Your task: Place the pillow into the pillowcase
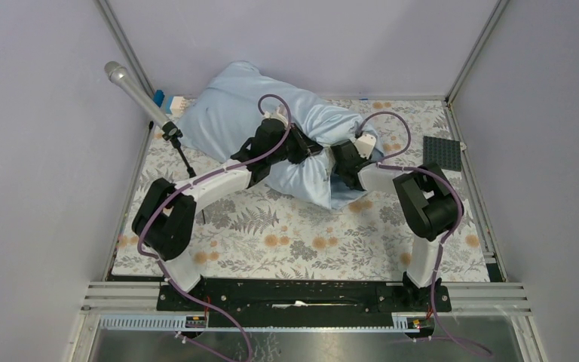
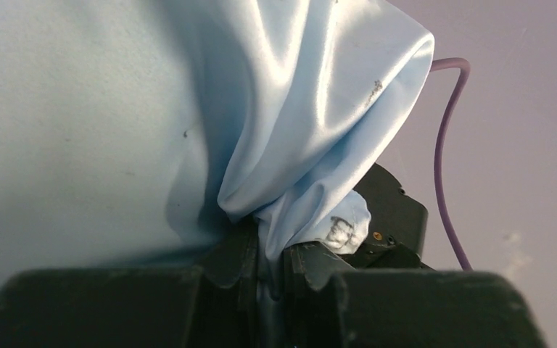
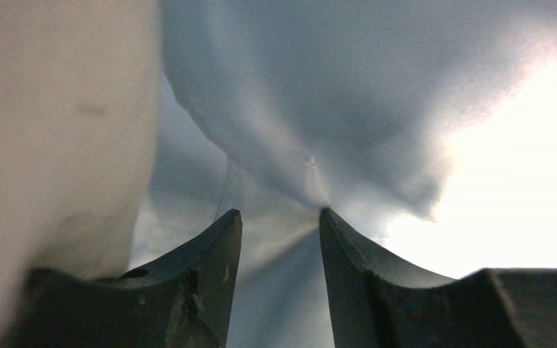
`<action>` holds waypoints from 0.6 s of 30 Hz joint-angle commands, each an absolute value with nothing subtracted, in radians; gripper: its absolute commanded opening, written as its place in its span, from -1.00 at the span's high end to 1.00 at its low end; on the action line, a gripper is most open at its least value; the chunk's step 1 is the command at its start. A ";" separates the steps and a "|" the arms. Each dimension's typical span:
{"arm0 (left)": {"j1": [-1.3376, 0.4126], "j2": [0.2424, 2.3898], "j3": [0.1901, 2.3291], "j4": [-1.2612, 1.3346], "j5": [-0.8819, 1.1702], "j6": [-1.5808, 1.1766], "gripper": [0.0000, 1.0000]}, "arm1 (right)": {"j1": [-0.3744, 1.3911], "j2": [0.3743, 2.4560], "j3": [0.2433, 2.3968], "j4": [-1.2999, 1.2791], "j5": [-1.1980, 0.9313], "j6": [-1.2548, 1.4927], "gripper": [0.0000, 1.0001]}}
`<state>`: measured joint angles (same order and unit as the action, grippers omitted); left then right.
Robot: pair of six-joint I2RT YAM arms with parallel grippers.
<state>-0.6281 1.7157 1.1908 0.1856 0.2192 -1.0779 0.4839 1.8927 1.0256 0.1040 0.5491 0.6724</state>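
Left gripper (image 2: 270, 255) on bunched, glossy pillowcase (image 2: 319, 109)

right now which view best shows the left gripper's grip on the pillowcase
Left wrist: the left gripper is shut on a bunched fold of the pillowcase. Top external sees it from above, the grip hidden; right wrist misses it.

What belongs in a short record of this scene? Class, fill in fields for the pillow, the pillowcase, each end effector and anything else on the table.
pillowcase: light blue, bulging, lying on the far half of the floral table cloth
pillow: mostly covered; a cream surface shows beside the blue fabric in the right wrist view
left end effector: shut on a bunched fold of the pillowcase
right end effector: jaws apart, blue fabric between them
also present: microphone, far left
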 commanded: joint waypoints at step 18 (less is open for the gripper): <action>-0.612 1.565 0.994 0.276 0.137 -1.011 1.00 | 0.388 1.607 0.742 0.220 0.285 0.662 1.00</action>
